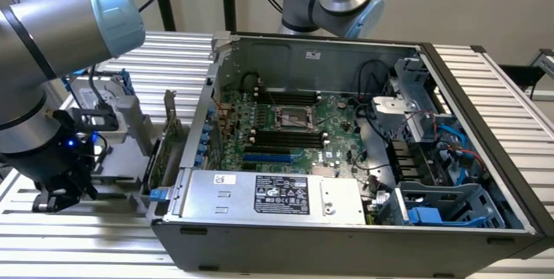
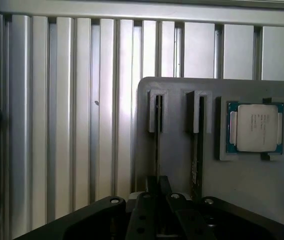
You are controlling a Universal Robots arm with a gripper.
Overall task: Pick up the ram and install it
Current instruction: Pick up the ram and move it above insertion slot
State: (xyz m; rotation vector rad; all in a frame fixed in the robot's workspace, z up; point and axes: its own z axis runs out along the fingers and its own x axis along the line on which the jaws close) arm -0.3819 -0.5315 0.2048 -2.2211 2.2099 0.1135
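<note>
Hand: the gripper (image 2: 158, 184) is down at the grey holder (image 2: 178, 155), off to the exterior view's left of the computer case (image 1: 303, 55). Its two fingers are close together and look pinched on the ram (image 2: 158, 135).
Ram: it stands on its thin edge in a slot of the holder, not in the computer yet.
Why it stands so: most likely so the fingers can squeeze its two flat sides.
What the holder has: the ram in one slot, a second stick (image 2: 198, 150) in the slot beside it, and a square silver chip (image 2: 256, 127) in its own little bed.
What the case has: a green board with long black slots (image 1: 286, 139), all bare, where a ram could go.
</note>
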